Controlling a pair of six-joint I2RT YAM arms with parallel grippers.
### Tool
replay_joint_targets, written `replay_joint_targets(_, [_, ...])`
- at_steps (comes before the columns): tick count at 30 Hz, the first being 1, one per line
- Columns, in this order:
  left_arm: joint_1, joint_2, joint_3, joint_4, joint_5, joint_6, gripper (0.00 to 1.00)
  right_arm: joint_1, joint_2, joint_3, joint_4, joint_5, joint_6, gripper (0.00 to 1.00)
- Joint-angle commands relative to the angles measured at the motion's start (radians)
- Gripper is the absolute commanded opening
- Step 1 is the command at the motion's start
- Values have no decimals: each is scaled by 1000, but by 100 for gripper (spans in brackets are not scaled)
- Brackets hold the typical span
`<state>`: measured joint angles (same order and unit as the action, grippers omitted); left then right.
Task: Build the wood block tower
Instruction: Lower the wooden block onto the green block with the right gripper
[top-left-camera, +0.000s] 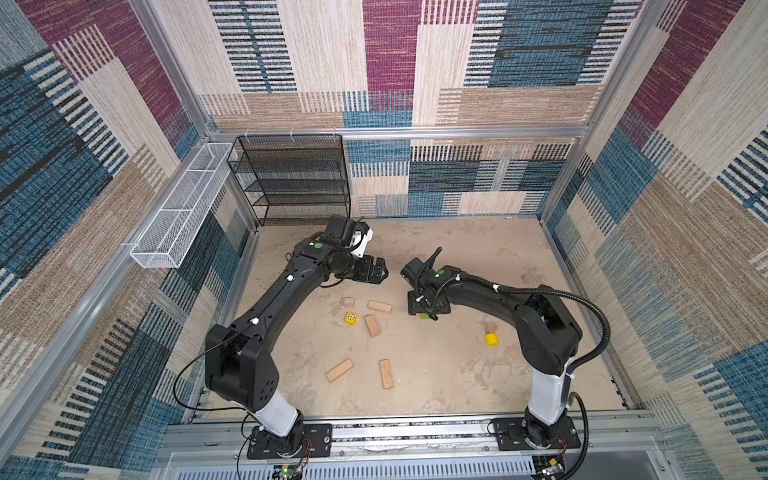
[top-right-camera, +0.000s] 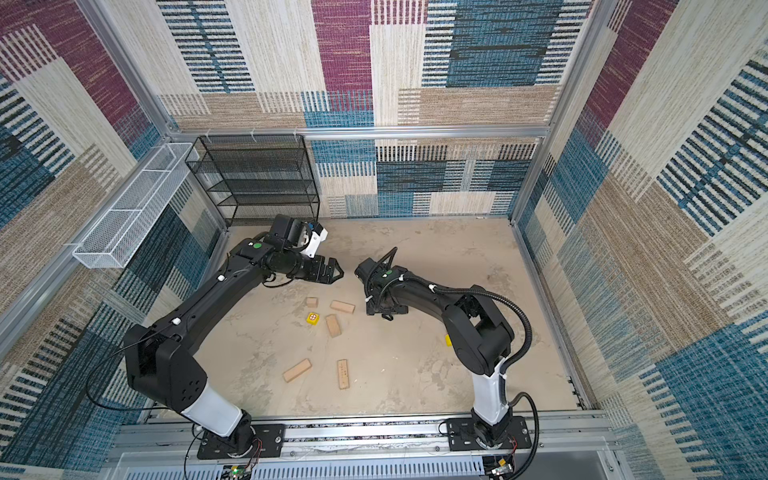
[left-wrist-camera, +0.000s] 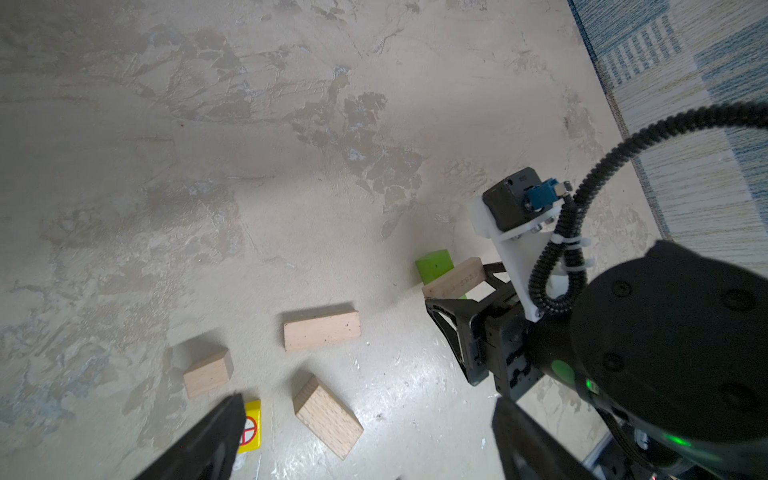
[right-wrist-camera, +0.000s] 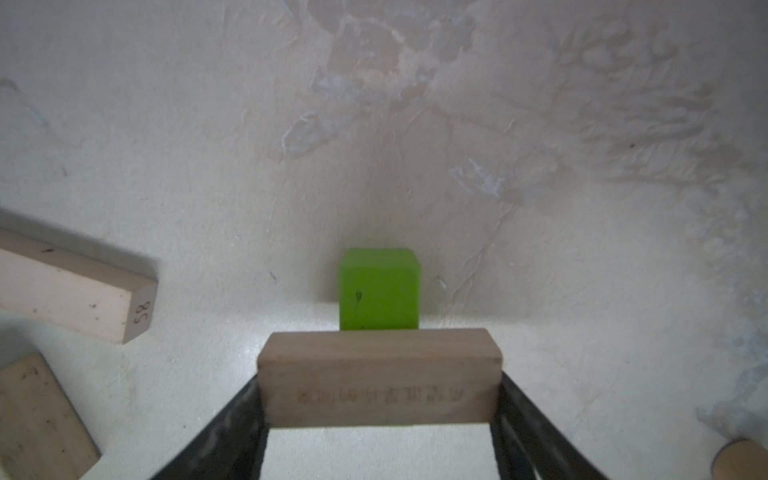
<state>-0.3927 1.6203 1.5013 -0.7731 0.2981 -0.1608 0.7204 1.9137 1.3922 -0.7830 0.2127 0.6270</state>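
My right gripper (right-wrist-camera: 379, 399) is shut on a tan brick (right-wrist-camera: 379, 376), gripping it by its two ends. The brick lies crosswise over a green oblong block (right-wrist-camera: 379, 291) on the floor; whether they touch I cannot tell. The left wrist view shows the same brick (left-wrist-camera: 455, 282) across the green block (left-wrist-camera: 433, 264). My left gripper (top-left-camera: 380, 270) hangs open and empty above the floor, left of the right gripper (top-left-camera: 428, 313). Loose below it lie a small tan cube (top-left-camera: 348, 302), a red-marked yellow cube (top-left-camera: 351, 318) and two tan bricks (top-left-camera: 380, 306) (top-left-camera: 372, 325).
Two more tan bricks (top-left-camera: 340, 370) (top-left-camera: 386, 374) lie nearer the front. A yellow cylinder (top-left-camera: 491, 339) and a tan round piece (top-left-camera: 491, 327) sit beside the right arm. A black mesh shelf (top-left-camera: 291, 178) and a white wire basket (top-left-camera: 178, 208) stand at the back left.
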Motion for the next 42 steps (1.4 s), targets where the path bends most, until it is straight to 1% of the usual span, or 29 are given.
replay_joint_targets(1, [4, -3, -3, 7, 19, -8, 98, 2, 2, 1, 1, 2, -1, 29])
replay_joint_targets(3, [6, -2, -2, 6, 21, -8, 98, 2, 2, 1, 0, 0, -1, 41])
replay_joint_targets(5, [8, -3, -2, 6, 22, -9, 98, 2, 4, 2, -2, -4, -5, 43])
replay_joint_targets(6, [8, -3, -2, 6, 22, -10, 98, 2, 4, 1, -2, -6, -5, 48])
replay_joint_targets(10, [9, -4, -3, 7, 23, -9, 98, 2, 4, -1, 2, -7, -5, 51])
replay_joint_targets(11, [11, -5, -3, 6, 24, -8, 98, 2, 4, -1, 3, -7, -4, 56])
replay_joint_targets(12, [11, -5, -3, 8, 24, -9, 98, 2, 5, -1, 3, -7, -4, 57])
replay_joint_targets(14, [12, -5, -3, 8, 24, -9, 98, 2, 11, 3, 2, -9, -6, 69])
replay_joint_targets(15, [12, -4, -3, 6, 24, -9, 97, 1, 11, 5, 1, -7, -6, 71])
replay_joint_targets(16, [13, -4, -3, 6, 25, -10, 98, 1, 13, 7, 1, -8, -6, 78])
replay_joint_targets(17, [14, -5, -3, 6, 26, -9, 97, 1, 14, 8, -1, -9, -5, 91])
replay_joint_targets(18, [15, -5, -3, 7, 25, -9, 98, 1, 15, 10, -2, -9, -4, 93])
replay_joint_targets(30, [22, -9, -3, 6, 35, -11, 98, 1, 14, 30, -8, -12, -5, 100])
replay_joint_targets(36, [25, -8, -2, 7, 39, -13, 98, 2, 10, 41, -7, -13, -4, 100])
replay_joint_targets(39, [26, -11, -3, 6, 39, -13, 98, -2, 10, 41, -6, -13, -4, 96])
replay_joint_targets(42, [27, -12, -3, 7, 39, -13, 98, -2, 10, 38, -6, -14, -3, 90])
